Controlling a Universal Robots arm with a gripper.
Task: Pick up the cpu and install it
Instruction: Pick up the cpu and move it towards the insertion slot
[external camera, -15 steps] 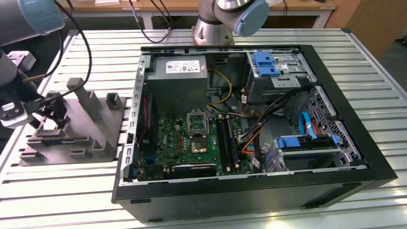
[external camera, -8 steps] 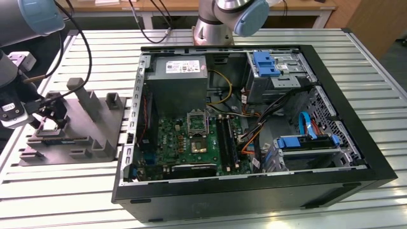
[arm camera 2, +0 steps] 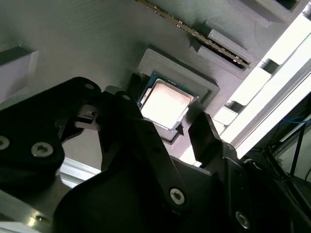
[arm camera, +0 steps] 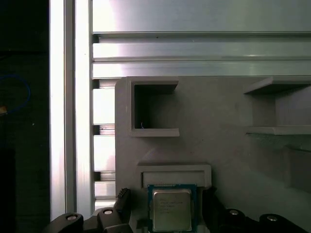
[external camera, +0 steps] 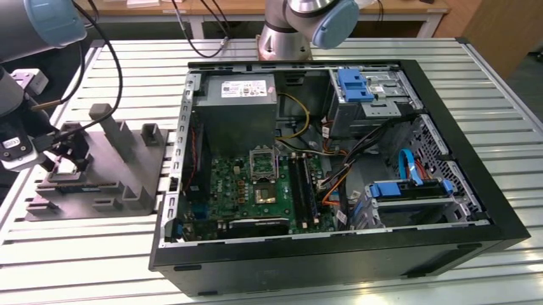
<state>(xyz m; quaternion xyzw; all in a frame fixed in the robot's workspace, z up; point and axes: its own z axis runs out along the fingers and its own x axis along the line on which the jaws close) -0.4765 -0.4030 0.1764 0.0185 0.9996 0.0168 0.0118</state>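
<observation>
The cpu (arm camera: 171,209), a small square chip with a pale metal top, lies flat in a shallow recess of the grey tray (arm camera: 218,126). My gripper (arm camera: 165,199) hangs low over it, open, with one black finger on each side and small gaps to the chip's edges. The second wrist view shows the cpu (arm camera 2: 165,104) between the fingertips (arm camera 2: 198,127) of the gripper (arm camera 2: 164,108). In the exterior view the gripper (external camera: 68,152) is at the left end of the tray (external camera: 119,171), well away from the green motherboard (external camera: 254,184).
An open black computer case (external camera: 475,210) lies on the slatted aluminium table (external camera: 509,108), holding a grey power-supply box (external camera: 241,95), cables and blue drive brackets (external camera: 407,189). The tray carries upright posts (external camera: 106,121). Another arm's base (external camera: 288,32) stands behind the case.
</observation>
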